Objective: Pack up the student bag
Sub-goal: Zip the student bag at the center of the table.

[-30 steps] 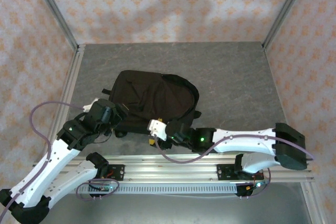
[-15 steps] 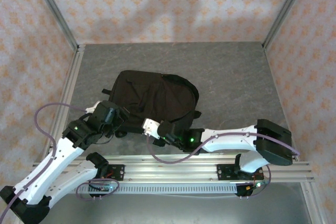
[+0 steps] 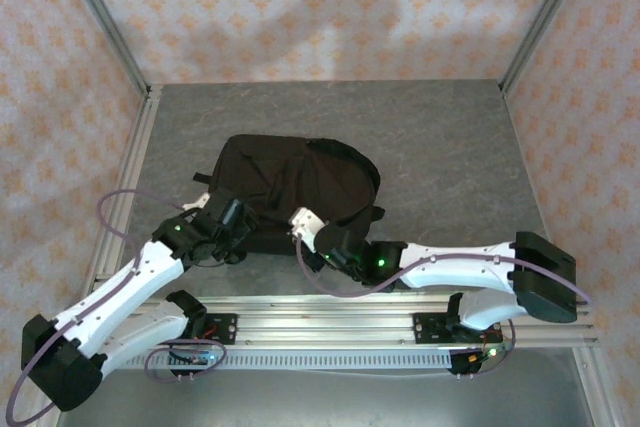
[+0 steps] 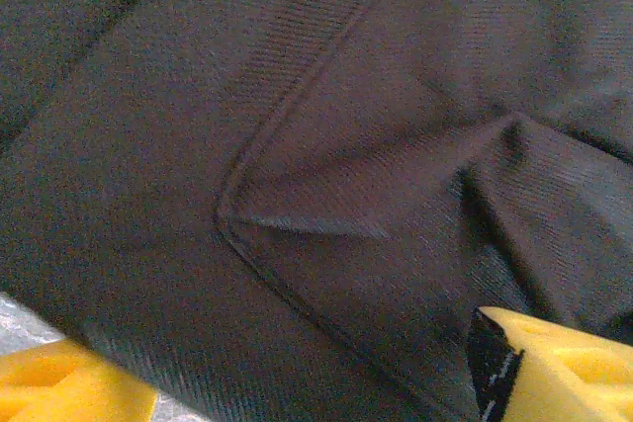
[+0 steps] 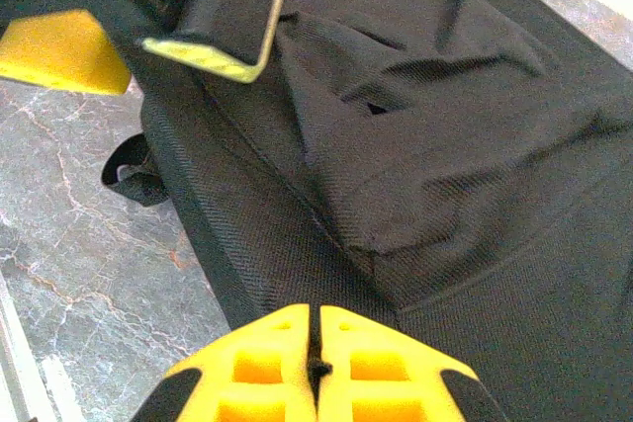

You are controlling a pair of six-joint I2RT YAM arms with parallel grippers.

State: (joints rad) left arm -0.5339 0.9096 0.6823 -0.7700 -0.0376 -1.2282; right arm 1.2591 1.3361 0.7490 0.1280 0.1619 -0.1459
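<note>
Student bag (image 3: pixel 288 179) (flat) — at right hand (image 5: pixel 315 341)

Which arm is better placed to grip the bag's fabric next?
Left, likely: the left tool stands open over the student bag; the right tool is shut and must reopen first.

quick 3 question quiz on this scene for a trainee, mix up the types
1. True or false: the bag stands upright.
2. The right gripper is: A wide open, B shut, C holding a book.
3. In the top view, is the left gripper at the bag's near or far edge?

Key:
1. False: it lies flat on the table.
2. B
3. Near
</note>
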